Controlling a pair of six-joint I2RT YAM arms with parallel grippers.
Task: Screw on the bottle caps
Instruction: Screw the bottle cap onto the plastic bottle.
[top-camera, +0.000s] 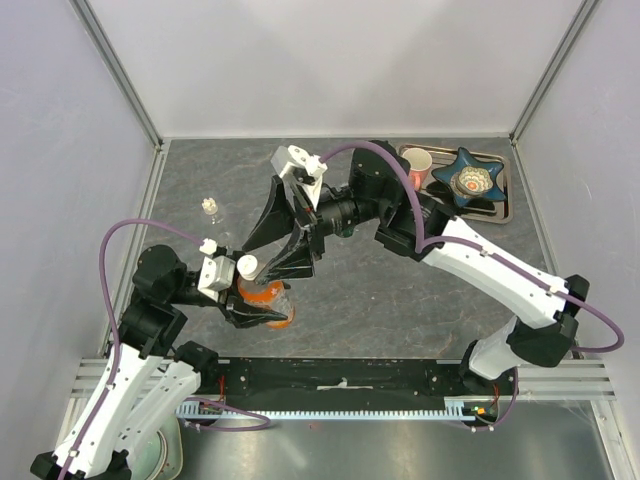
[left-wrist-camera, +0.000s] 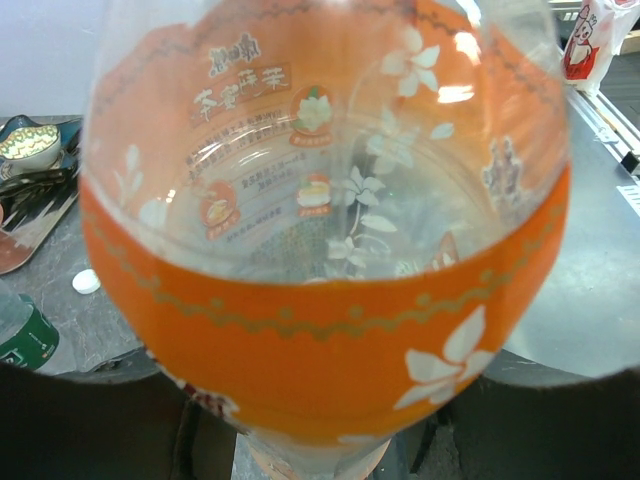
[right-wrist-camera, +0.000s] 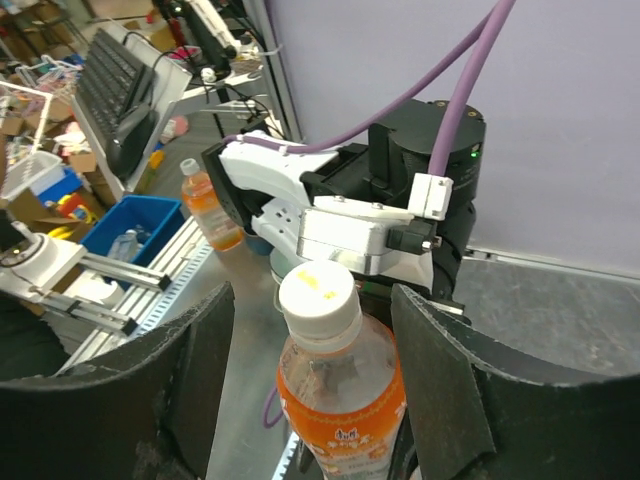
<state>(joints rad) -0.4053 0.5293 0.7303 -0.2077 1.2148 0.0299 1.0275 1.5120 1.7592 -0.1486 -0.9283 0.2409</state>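
Observation:
The orange-labelled bottle (top-camera: 268, 297) is held up in the air near the front left, and my left gripper (top-camera: 262, 300) is shut on its lower body. It fills the left wrist view, where its orange label (left-wrist-camera: 330, 350) shows. A white cap (right-wrist-camera: 318, 290) sits on its neck. My right gripper (right-wrist-camera: 312, 300) is open, one finger on each side of that cap with a gap on both sides. A loose white cap (left-wrist-camera: 86, 282) lies on the table beside the green-labelled bottle (left-wrist-camera: 22, 335). The tiny clear bottle (top-camera: 210, 207) stands further back on the left.
A metal tray (top-camera: 505, 190) at the back right holds a pink mug (top-camera: 417, 165) and a blue star-shaped dish (top-camera: 474, 180). Purple cables loop over both arms. The frame's posts stand at the back corners.

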